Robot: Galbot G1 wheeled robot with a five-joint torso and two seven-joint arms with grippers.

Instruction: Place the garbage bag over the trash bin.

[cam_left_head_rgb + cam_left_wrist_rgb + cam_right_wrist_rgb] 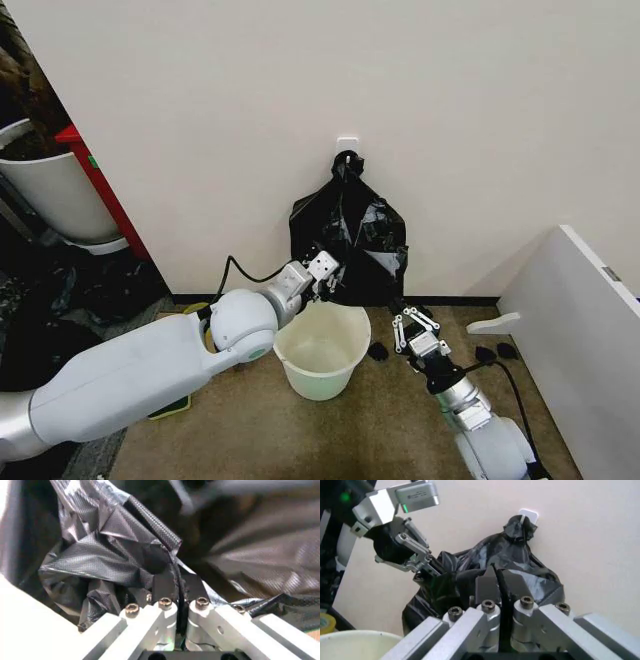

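- While the garbage bag [350, 240] hangs by its knotted top from a white wall hook [347, 145], its long axis is seen to run straight down the wall, with its lower edge ending just above and behind the trash bin [321, 350].
- The left gripper [326, 283] is placed at the bag's lower left edge, and in the left wrist view its fingers [165, 587] are drawn nearly together with a fold of black plastic pinched between them.
- The right gripper [412, 328] is held low, just beside the bin's right side and below the bag's lower right corner; its pads [487, 583] are closed together, and no plastic can be made out between them.
- The left gripper is judged the nearer to the bag, being already on it.
- The bin is stood upright on the floor, open side up, with nothing seen inside it.
- The bag must be brought downward and forward to reach the bin's rim, so the task is judged barely begun.
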